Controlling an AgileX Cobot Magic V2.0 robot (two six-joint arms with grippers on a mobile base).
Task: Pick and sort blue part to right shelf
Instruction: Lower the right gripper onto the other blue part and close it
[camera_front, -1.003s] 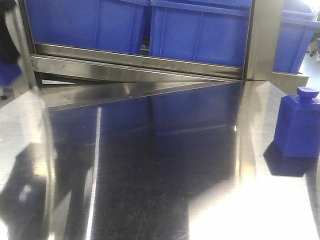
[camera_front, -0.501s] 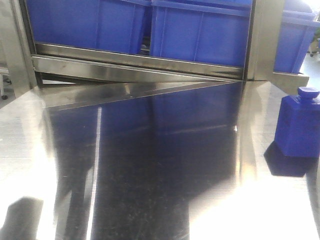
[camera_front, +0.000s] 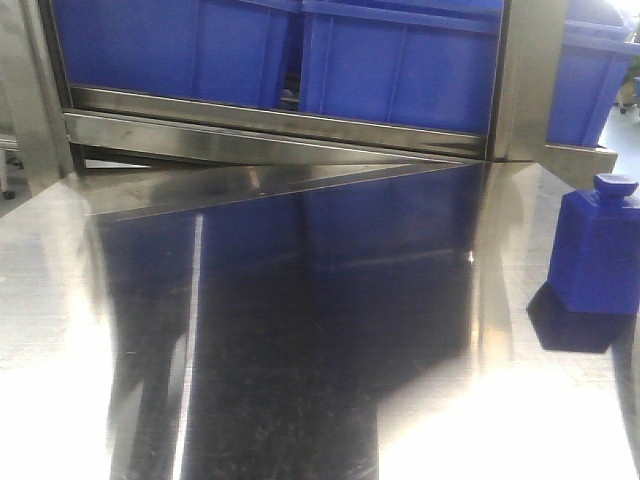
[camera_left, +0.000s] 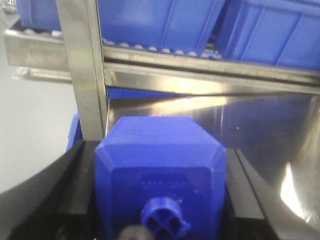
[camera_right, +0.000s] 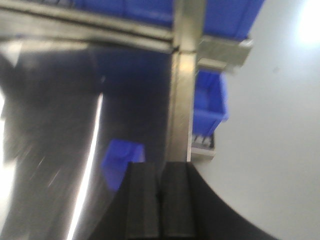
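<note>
Glossy table (camera_front: 300, 360) lies open to the shelf (camera_front: 280, 125); a part (camera_front: 595, 255) stands at its right edge. Left gripper (camera_left: 160, 192) clamps a second part (camera_left: 160, 150); right gripper (camera_right: 160, 200) is closed.

Left gripper (camera_left: 159, 155) clamped around blue part (camera_left: 160, 187); right gripper (camera_right: 160, 200) fingers pressed together, nothing between.

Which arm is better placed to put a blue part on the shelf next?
Left, likely: the left gripper grips a blue part facing the blue bins; the right gripper has shut, empty jaws.
</note>
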